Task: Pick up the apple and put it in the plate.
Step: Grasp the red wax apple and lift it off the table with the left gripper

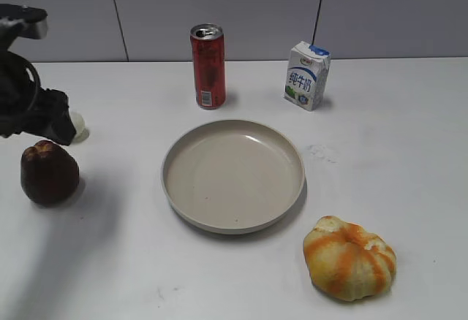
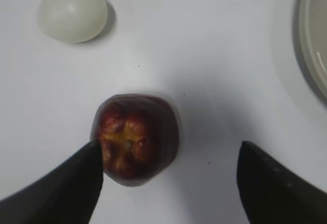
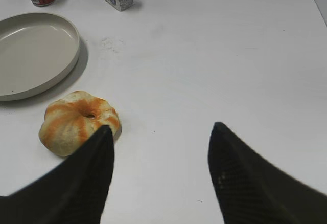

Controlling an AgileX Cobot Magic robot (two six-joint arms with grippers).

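The dark maroon apple (image 1: 49, 172) stands on the white table at the far left; the left wrist view shows it from above (image 2: 135, 138) with its yellowish dimple. My left gripper (image 2: 168, 147) is open above it, the left fingertip beside the apple, the right finger well apart. In the exterior view the left arm (image 1: 29, 104) hangs just above and behind the apple. The beige plate (image 1: 232, 221) lies empty at the table's middle; its rim shows in the left wrist view (image 2: 309, 45) and the right wrist view (image 3: 61, 68). My right gripper (image 3: 160, 132) is open and empty over bare table.
A small pale egg (image 1: 77, 124) (image 2: 72, 12) lies just behind the apple. A red can (image 1: 208, 66) and a milk carton (image 1: 306, 75) stand at the back. An orange-and-yellow bread roll (image 1: 349, 257) (image 3: 76, 121) lies at the front right.
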